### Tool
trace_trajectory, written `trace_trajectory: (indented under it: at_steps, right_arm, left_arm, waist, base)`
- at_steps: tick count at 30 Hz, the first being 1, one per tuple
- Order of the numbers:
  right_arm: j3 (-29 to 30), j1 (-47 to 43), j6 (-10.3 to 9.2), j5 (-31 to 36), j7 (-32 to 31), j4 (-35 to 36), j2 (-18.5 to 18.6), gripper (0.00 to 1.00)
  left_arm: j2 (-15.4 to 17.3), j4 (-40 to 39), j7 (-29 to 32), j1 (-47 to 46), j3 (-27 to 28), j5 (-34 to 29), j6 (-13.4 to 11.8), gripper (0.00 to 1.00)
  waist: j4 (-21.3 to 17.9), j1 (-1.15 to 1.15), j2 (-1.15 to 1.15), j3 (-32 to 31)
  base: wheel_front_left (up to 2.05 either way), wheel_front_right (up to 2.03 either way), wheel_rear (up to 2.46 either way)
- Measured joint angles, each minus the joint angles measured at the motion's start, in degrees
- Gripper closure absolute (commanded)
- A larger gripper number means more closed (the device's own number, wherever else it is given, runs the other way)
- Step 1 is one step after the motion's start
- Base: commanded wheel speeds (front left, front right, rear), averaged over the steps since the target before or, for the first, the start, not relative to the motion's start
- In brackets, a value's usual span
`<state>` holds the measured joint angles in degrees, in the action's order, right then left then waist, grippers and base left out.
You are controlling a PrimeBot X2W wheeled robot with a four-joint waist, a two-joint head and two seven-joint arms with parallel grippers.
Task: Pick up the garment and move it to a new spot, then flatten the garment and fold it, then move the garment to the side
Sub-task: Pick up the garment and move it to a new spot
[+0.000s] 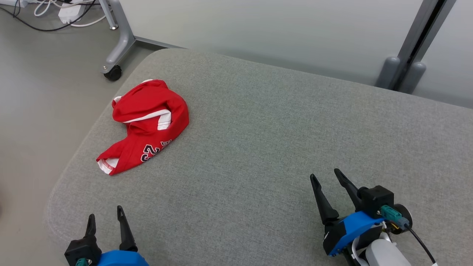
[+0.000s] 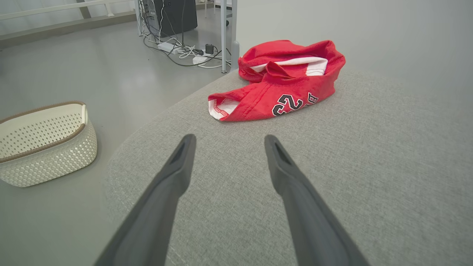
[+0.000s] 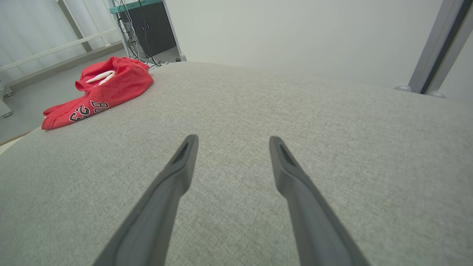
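Crumpled red-and-white fabric garment (image 1: 147, 111) lies ahead of your left gripper (image 1: 105, 211).
It and your right gripper (image 1: 325, 173) gape wide, empty.

Grey upholstered surface (image 1: 258, 147), white perforated basket (image 2: 55, 162), floor cables (image 2: 184, 52)

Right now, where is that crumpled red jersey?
In the head view the crumpled red jersey lies on the left side of the grey fabric cushion, near its edge, ahead of the left pincer.
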<state>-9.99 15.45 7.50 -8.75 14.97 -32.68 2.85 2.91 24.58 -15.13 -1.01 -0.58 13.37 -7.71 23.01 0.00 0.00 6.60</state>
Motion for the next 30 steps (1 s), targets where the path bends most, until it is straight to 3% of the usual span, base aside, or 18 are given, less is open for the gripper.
trace_trajectory:
  at_steps: [7,18,25,30]
  right_arm:
    - [-0.51,2.27,-0.01,2.74,0.00,0.79,0.01,0.00]
    - [-2.72,6.87,0.00,3.54,0.00,6.46,2.66,0.00]
    - [-3.61,8.36,0.00,2.27,0.19,8.37,3.18,0.00]
    - [-3.66,9.39,0.02,2.30,0.25,8.88,4.11,0.00]
  left_arm:
    - [0.00,1.53,0.00,-5.59,2.03,2.26,0.47,0.00]
    - [1.94,8.02,0.01,-23.16,8.75,-3.35,3.41,0.00]
    - [5.17,17.11,0.01,-32.23,11.44,-2.94,6.22,0.00]
    - [6.83,26.01,0.02,-36.67,12.76,-2.14,6.73,0.00]
  waist:
    - [-2.73,0.00,0.00,4.54]
    - [-7.73,0.01,0.00,14.26]
    - [-11.25,0.01,0.00,17.93]
    - [-13.11,0.01,0.00,19.37]
  base:
    - [0.00,0.00,0.00]
    - [0.00,0.00,0.00]
    - [0.00,0.00,0.00]
    - [0.00,0.00,0.00]
